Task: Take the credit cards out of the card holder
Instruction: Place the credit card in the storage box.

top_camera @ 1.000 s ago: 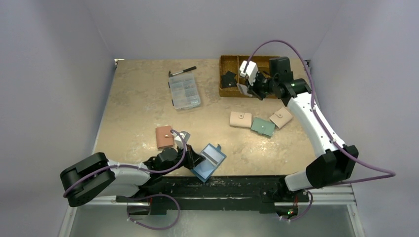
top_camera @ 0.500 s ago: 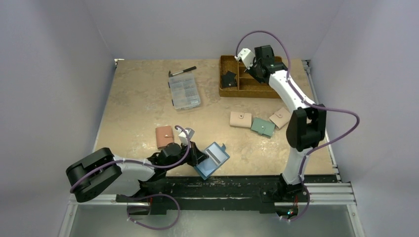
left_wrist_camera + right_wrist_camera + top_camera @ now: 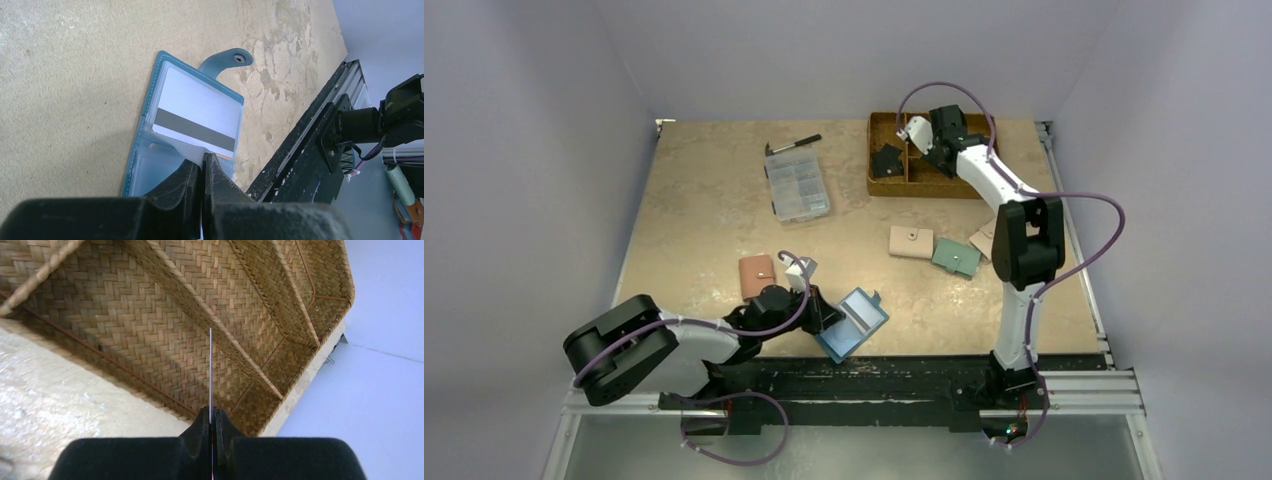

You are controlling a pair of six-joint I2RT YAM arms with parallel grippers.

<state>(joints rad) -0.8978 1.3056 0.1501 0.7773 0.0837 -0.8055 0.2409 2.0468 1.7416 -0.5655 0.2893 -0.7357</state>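
Observation:
The card holder [image 3: 854, 322], a blue wallet, lies open near the table's front edge. A pale credit card [image 3: 197, 117] with a grey stripe sits in its clear sleeve, and the snap tab [image 3: 227, 60] points away. My left gripper [image 3: 204, 157] is shut, pinching the edge of that clear sleeve [image 3: 165, 155]. My right gripper [image 3: 210, 412] is shut on a thin credit card [image 3: 210, 370] seen edge-on above the wicker basket [image 3: 150, 330]. In the top view it [image 3: 921, 140] hovers over the basket's middle. A black card [image 3: 886, 160] lies in the basket's left compartment.
A clear organiser box [image 3: 797, 187] and a hammer [image 3: 794, 145] lie at the back left. A pink wallet [image 3: 756, 277] is beside my left arm. A beige wallet [image 3: 911, 241], a teal-green wallet [image 3: 956, 257] and another beige one [image 3: 982, 240] lie mid-right. A black rail [image 3: 310, 160] borders the front.
My right arm has swung in from the right and folded up, carrying its card leftward over the basket. The left gripper keeps its pinch; the card holder shifted slightly right.

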